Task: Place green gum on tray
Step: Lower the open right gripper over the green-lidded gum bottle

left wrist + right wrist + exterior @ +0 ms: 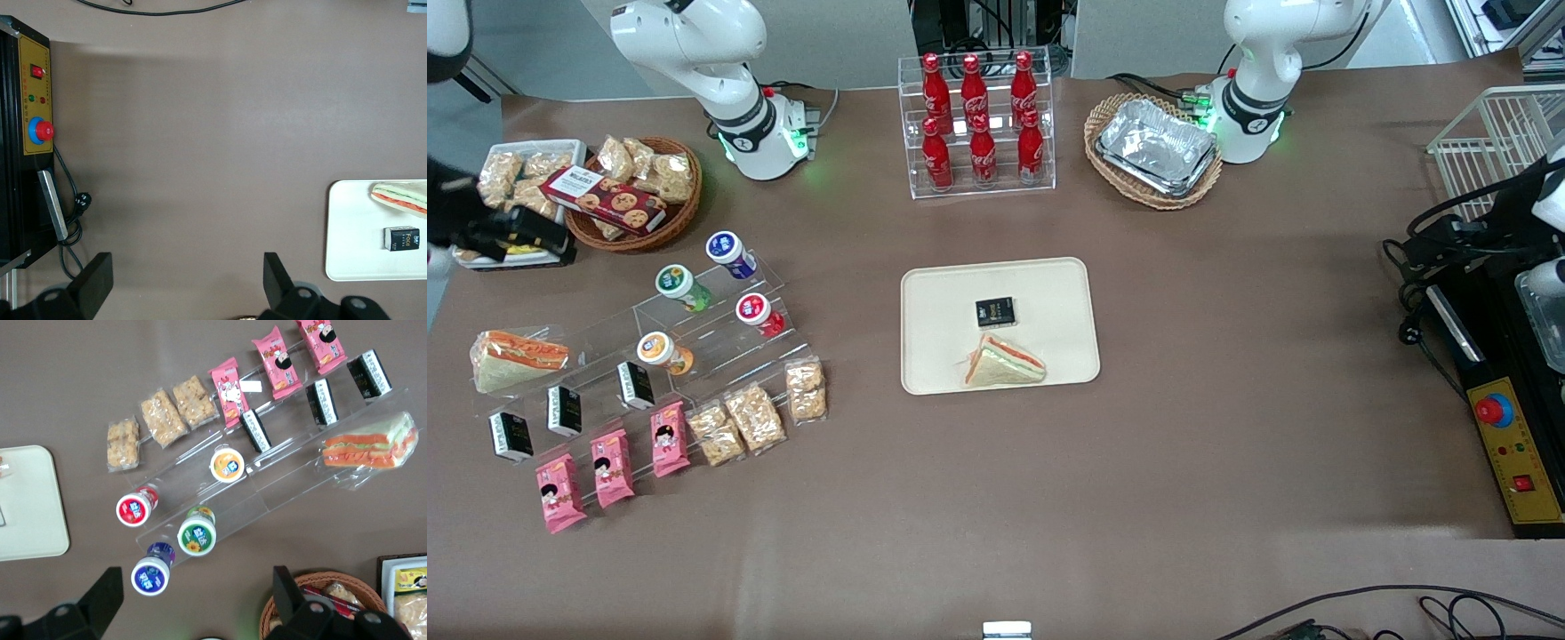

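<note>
We're at the reach step: hand (193,600) spread and empty, high up, off to the side of the green gum (197,535) on the clear rack, well apart from the tray (1067,293). Next we descend and grip.

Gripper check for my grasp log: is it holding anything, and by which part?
Nothing. The gripper is open, high up, off to the side of the green gum on its clear shelf.

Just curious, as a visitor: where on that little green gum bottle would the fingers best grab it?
Probably from above, across the round lid of the green gum, which faces upward on the clear stand. The gripper, open, hangs high up, off to the side of it.
</note>
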`<state>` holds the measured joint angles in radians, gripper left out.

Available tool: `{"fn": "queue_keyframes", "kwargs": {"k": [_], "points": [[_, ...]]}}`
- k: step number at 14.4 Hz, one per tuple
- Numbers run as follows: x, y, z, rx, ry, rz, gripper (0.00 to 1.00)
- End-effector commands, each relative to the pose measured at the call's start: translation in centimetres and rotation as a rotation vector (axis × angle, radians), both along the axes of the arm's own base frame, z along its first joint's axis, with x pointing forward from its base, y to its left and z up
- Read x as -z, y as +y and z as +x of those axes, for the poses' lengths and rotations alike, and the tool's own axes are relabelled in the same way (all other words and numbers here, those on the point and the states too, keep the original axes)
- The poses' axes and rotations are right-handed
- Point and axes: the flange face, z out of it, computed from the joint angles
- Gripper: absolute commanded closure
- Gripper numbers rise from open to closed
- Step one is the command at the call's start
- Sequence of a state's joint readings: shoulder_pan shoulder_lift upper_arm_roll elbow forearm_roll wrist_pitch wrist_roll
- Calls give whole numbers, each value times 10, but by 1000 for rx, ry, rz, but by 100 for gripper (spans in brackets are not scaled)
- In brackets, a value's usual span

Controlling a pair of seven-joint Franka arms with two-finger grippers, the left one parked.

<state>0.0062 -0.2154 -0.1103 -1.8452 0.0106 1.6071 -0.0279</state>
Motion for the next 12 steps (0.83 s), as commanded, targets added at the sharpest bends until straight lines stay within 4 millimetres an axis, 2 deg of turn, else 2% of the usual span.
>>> {"fn": "queue_keyframes", "kwargs": {"k": [1, 4, 6, 9, 12], "points": [[21, 8, -67, -24, -76, -7, 0], [23, 11, -66, -28, -71, -8, 0], [36, 12, -60, -25, -55, -8, 0], [65, 16, -42, -25, -6, -12, 0], [116, 19, -39, 13, 40, -13, 0]]}}
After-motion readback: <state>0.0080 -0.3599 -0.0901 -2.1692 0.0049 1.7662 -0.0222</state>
